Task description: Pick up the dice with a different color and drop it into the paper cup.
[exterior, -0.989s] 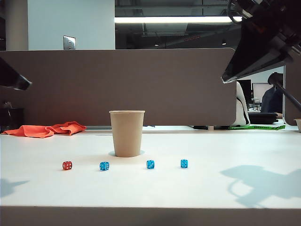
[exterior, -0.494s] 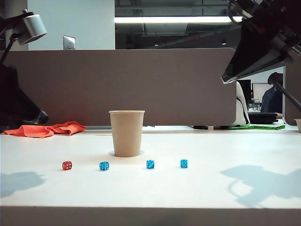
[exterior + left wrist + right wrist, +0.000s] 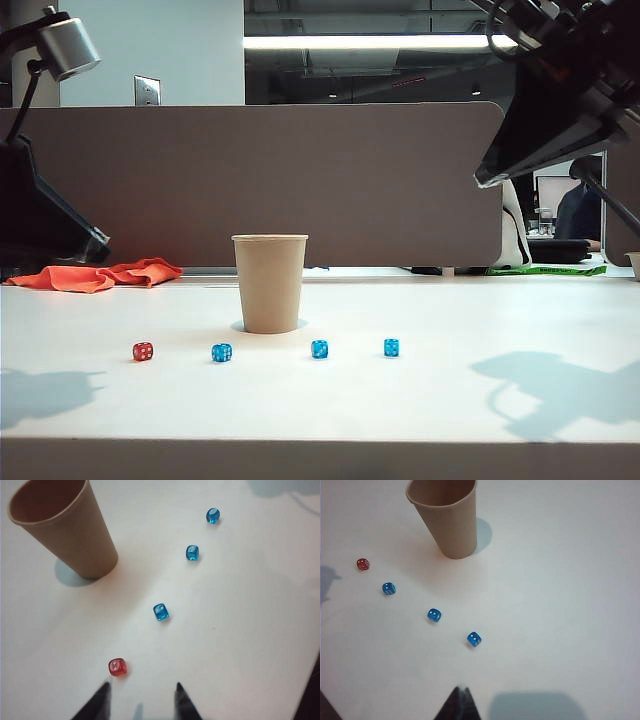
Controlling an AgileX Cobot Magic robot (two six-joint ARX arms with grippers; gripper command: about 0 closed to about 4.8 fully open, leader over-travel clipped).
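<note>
White tabletop (image 3: pixel 420 400) fills the foreground of the exterior view, with four small dice lying in a row on it. The red die (image 3: pixel 143 351) sits at the left end of the row; the three blue dice (image 3: pixel 222 352) follow to its right, each apart from the next. Just behind the row, between the first and second blue dice, the tan paper cup (image 3: pixel 270 283) stands upright with its mouth open, touching none of them. The left gripper (image 3: pixel 141 700) hangs above the table close to the red die, its two dark fingertips (image 3: pixel 102 692) spread apart with nothing between them; the die lies on the table just past the tips. The right gripper (image 3: pixel 460 697) hovers high on the right side, well away from the dice, its tips pressed together and holding nothing. Farther back, an orange cloth (image 3: pixel 95 274) lies crumpled at the left by a brown partition (image 3: pixel 350 180).
</note>
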